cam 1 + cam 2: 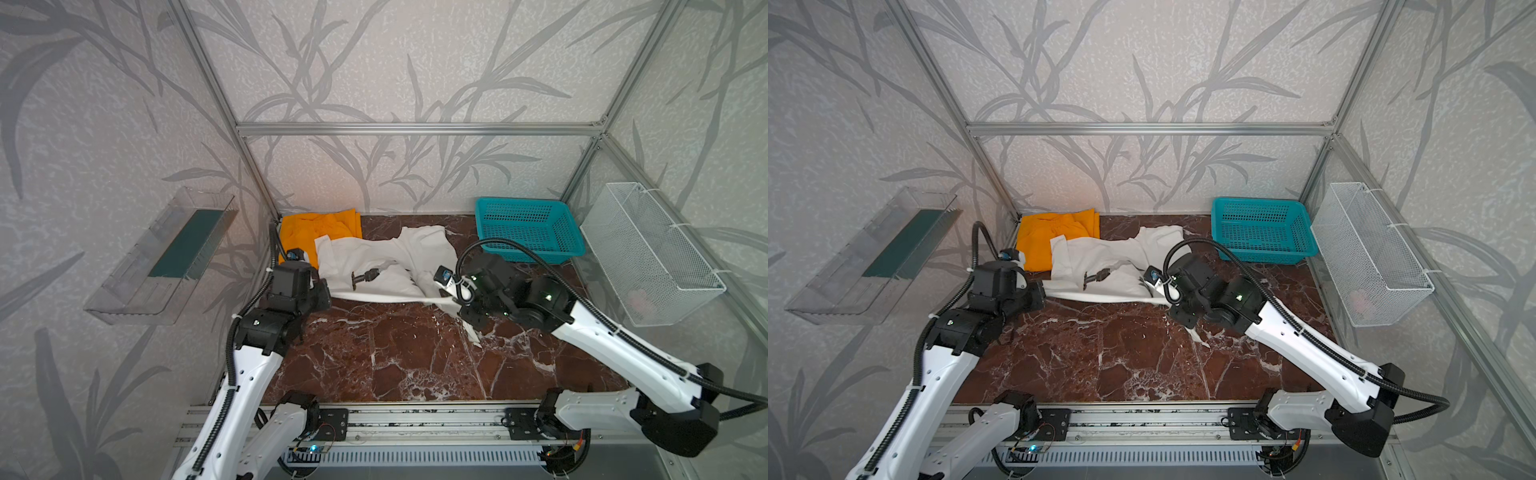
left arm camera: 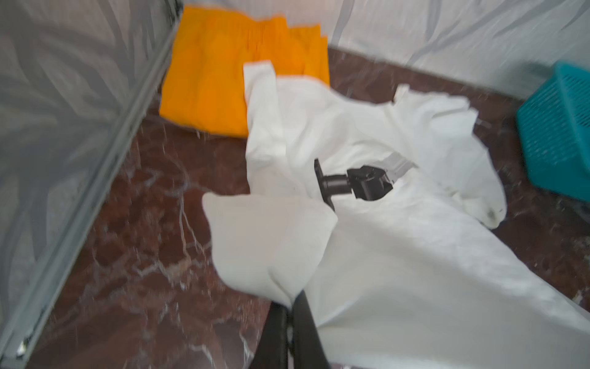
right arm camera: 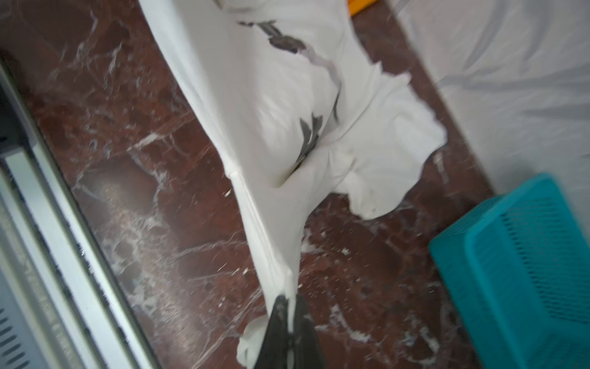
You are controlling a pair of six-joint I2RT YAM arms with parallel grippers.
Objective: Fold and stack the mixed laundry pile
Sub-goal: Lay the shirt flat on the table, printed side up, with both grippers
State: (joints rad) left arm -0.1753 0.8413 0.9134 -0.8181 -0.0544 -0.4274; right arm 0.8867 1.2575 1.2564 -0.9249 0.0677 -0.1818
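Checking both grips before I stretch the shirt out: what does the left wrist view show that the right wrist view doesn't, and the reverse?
Only the left wrist view: the left gripper shut on a bunched fold of the white shirt, and the orange trousers almost whole, the shirt overlapping their edge. Only the right wrist view: the right gripper shut on a seamed edge of the shirt, and the front rail. Both: the shirt's dark print, the teal basket, the marble table; both are blurred.
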